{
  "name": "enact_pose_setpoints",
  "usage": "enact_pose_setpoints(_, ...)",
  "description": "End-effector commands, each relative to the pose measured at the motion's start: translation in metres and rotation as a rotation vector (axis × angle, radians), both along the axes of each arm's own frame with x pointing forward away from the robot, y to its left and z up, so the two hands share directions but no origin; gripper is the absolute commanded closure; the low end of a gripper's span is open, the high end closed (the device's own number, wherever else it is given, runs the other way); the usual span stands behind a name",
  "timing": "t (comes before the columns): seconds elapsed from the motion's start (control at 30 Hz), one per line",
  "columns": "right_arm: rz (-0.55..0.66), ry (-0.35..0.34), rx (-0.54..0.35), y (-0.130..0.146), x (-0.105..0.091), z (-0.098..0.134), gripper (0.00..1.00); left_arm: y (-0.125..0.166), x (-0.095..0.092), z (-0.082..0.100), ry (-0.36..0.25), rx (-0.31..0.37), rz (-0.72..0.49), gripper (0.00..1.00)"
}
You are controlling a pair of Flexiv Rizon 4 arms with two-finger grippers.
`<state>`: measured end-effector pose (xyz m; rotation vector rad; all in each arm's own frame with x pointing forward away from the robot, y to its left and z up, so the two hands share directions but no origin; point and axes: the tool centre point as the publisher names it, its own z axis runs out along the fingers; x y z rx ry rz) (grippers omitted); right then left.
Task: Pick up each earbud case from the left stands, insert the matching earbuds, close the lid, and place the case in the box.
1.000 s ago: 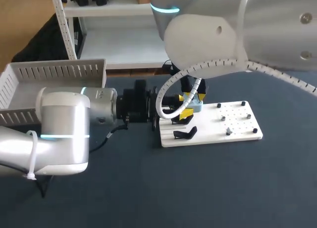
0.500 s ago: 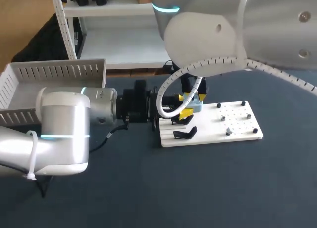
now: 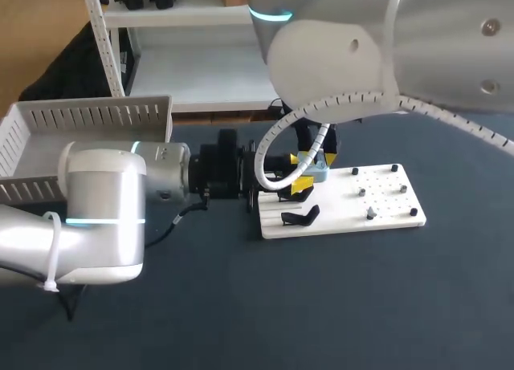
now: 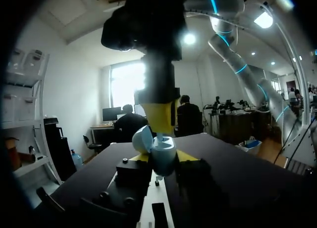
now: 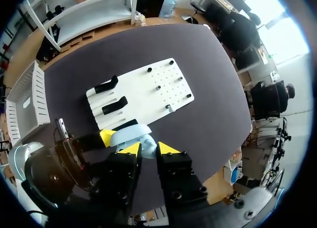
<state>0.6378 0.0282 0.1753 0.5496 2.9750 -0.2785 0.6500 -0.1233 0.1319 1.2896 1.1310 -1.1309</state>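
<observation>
A light-blue earbud case (image 3: 316,174) with its lid up hangs over the left part of the white board (image 3: 385,203). My left gripper (image 3: 307,182) comes in level from the left and is shut on the case (image 4: 161,156), one yellow tip on each side. From above, my right gripper (image 3: 312,158) stands with its yellow tips (image 4: 159,120) right over the open case, pinching a small pale earbud (image 4: 160,137). In the right wrist view the case (image 5: 130,135) lies just ahead of that gripper (image 5: 148,149).
Black stands (image 3: 299,217) sit on the board's left end, and small pegs (image 3: 371,213) on its right half. A white slatted box (image 3: 80,117) stands at the table's far left. My left arm's thick body (image 3: 104,217) fills the near left.
</observation>
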Motion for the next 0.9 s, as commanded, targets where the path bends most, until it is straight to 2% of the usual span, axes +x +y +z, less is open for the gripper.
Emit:
enact_pose_setpoints(0.03,-0.002,0.013,-0.006,0.003,0.003,-0.002,1.00,0.000,0.000,-0.001,-0.002,-0.002,0.004,1.00)
enact_pose_setpoints(0.4,-0.005,0.043,-0.002,0.005,0.003,-0.005,1.00,0.000,0.000,-0.001,-0.002,-0.002,0.004,1.00)
enact_pose_setpoints(0.43,-0.005,0.044,0.000,0.005,0.003,-0.006,0.84,0.000,0.000,-0.001,-0.002,-0.002,0.004,1.00)
enact_pose_setpoints(0.47,-0.006,0.045,0.000,0.005,0.003,-0.006,0.72,0.000,0.000,-0.001,-0.002,-0.002,0.004,1.00)
enact_pose_setpoints(0.5,-0.006,0.045,0.000,0.005,0.003,-0.006,0.65,0.000,0.000,-0.001,-0.002,-0.002,0.004,1.00)
enact_pose_setpoints(0.53,-0.005,0.045,0.001,0.005,0.002,-0.005,0.62,0.000,0.000,-0.001,-0.002,-0.002,0.004,1.00)
enact_pose_setpoints(0.8,0.000,-0.017,0.055,-0.004,-0.014,0.019,0.62,0.000,0.000,-0.001,-0.002,-0.002,0.004,1.00)
enact_pose_setpoints(0.9,0.014,-0.051,0.096,-0.018,-0.021,0.029,0.68,0.000,0.000,-0.001,-0.002,-0.002,0.004,1.00)
